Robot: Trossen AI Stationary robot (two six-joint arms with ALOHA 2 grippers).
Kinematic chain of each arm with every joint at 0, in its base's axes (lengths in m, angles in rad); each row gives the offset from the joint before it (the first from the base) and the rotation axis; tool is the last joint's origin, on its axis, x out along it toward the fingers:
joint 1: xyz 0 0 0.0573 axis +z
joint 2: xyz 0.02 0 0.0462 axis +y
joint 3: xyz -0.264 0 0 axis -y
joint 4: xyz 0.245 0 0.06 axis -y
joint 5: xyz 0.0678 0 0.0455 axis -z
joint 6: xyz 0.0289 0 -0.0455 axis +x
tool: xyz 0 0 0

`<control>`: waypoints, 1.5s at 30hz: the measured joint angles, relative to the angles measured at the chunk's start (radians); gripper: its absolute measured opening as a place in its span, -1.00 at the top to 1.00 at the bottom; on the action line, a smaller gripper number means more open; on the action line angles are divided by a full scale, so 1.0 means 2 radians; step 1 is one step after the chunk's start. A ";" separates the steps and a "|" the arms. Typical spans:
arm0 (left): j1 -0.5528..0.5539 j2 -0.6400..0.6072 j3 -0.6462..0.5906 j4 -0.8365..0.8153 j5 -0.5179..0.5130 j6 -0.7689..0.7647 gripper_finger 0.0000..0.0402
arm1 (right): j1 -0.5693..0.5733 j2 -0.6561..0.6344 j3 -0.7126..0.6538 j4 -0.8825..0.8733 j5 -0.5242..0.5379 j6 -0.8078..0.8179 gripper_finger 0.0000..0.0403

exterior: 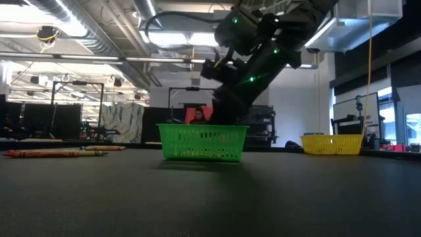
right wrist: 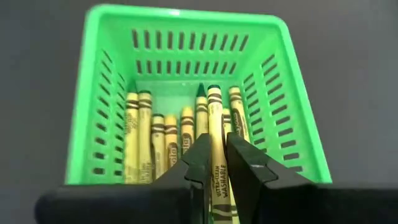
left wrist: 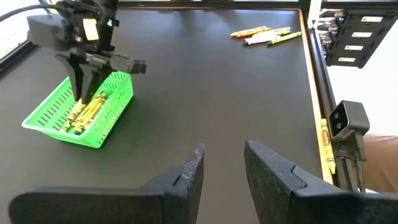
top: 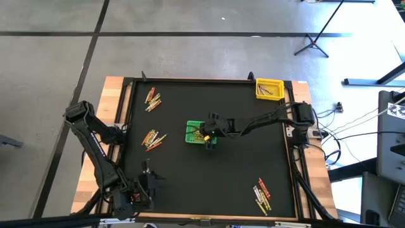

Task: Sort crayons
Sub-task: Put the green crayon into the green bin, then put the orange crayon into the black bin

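Right wrist view looks straight down into the green basket (right wrist: 186,99), where the right gripper (right wrist: 214,162) pinches a green-tipped crayon (right wrist: 215,134) between narrow fingers, its long axis running along theirs, tip aimed at the basket's far wall. More crayons (right wrist: 149,134) lie side by side on the basket floor, parallel to it. Near the table's front edge, the left gripper (left wrist: 222,165) waits, fingers slightly apart, holding nothing.

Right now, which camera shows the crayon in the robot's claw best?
The right wrist view: the crayon is close up, pinched in the right gripper above the green basket. The left wrist view shows it small and distant. The high view barely shows it; the low view hides it.
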 joint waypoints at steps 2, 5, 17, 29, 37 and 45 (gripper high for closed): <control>0.000 0.000 0.000 0.000 0.000 0.000 0.50 | 0.000 0.004 0.000 0.002 0.002 0.000 0.76; 0.000 0.000 0.000 0.000 0.000 0.000 0.50 | 0.001 0.004 0.000 0.006 0.006 0.000 0.76; 0.000 0.000 0.000 0.000 -0.001 0.000 0.50 | 0.002 -0.009 0.000 -0.021 0.013 -0.001 0.31; 0.000 0.000 0.000 0.001 -0.002 -0.001 0.50 | 0.111 -0.170 0.038 -0.273 0.006 0.089 0.23; 0.021 0.036 0.000 0.007 -0.007 0.000 0.50 | 0.249 -0.227 0.038 -0.431 0.032 0.301 0.23; 0.089 0.080 0.000 0.082 0.077 0.077 0.50 | 0.367 -0.220 0.037 -0.499 0.035 0.497 0.23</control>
